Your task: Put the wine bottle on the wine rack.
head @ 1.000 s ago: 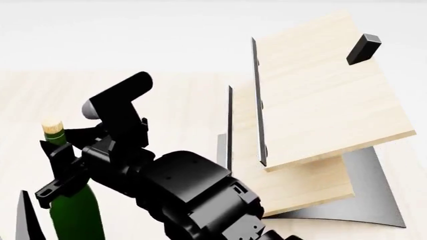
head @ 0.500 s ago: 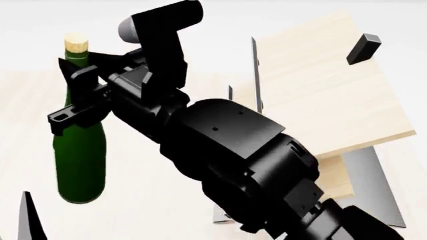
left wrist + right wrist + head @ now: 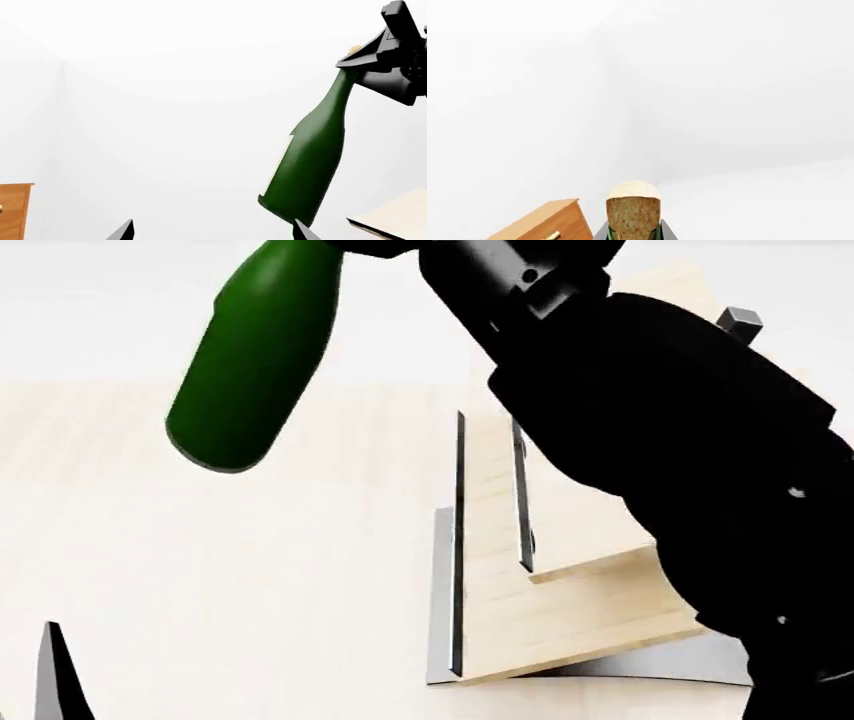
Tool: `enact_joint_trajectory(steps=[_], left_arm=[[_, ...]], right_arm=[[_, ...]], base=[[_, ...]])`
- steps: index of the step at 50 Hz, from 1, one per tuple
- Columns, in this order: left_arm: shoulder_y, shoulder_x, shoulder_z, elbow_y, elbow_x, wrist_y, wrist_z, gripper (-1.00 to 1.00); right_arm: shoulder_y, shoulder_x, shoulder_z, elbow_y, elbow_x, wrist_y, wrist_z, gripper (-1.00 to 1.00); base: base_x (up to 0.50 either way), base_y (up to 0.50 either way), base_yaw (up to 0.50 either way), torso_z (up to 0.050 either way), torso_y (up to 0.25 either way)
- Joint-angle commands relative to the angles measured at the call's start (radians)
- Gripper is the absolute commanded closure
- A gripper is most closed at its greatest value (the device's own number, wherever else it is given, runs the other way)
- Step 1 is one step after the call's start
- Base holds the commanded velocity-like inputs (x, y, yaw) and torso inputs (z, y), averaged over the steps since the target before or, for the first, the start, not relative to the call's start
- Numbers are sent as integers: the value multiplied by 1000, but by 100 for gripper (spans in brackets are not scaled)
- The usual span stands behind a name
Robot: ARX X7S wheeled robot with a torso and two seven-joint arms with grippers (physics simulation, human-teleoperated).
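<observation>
The dark green wine bottle (image 3: 254, 350) hangs tilted high above the table, base lowest, its neck leaving the head view's top edge. My right gripper (image 3: 373, 57) is shut on the neck just under the cork (image 3: 633, 210); the right wrist view shows its jaws (image 3: 634, 234) flanking that neck. My black right arm (image 3: 667, 440) covers much of the wine rack (image 3: 487, 540), whose pale wood panels, black peg (image 3: 738, 320) and grey base (image 3: 443, 540) stand right of the bottle. My left gripper (image 3: 213, 232) is open and low, with nothing between its fingertips (image 3: 127, 231).
A brown cabinet (image 3: 540, 222) with a brass handle stands against the white wall, also showing as the cabinet (image 3: 13, 210) in the left wrist view. Pale wood tabletop (image 3: 200, 580) lies left of the rack. One left fingertip (image 3: 54, 670) pokes up at the head view's lower left.
My right arm has lifted the bottle from low at the left to high over the table and tilted it, its neck rising out of the head view. The left gripper has stayed put.
</observation>
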Motion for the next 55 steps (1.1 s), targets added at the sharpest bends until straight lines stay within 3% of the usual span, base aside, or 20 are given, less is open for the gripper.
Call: enact_joint_trajectory(steps=[1, 15, 29, 55], left_arm=[[-2, -3, 0, -1, -4, -1, -2, -100], [-8, 0, 15, -15, 3, 2, -2, -100], [-6, -3, 20, -9, 6, 1, -5, -100], [-9, -7, 26, -15, 5, 2, -10, -100]], right_arm=[[13, 82, 146, -13, 114, -18, 117, 100], [-68, 146, 282, 87, 272, -77, 164, 100], [-66, 176, 352, 197, 435, -30, 175, 100], [-99, 275, 400, 257, 479, -5, 160, 100]], base=[[0, 0, 0, 0, 0], [0, 0, 0, 0, 1], [0, 0, 0, 0, 1], [0, 0, 0, 0, 0]])
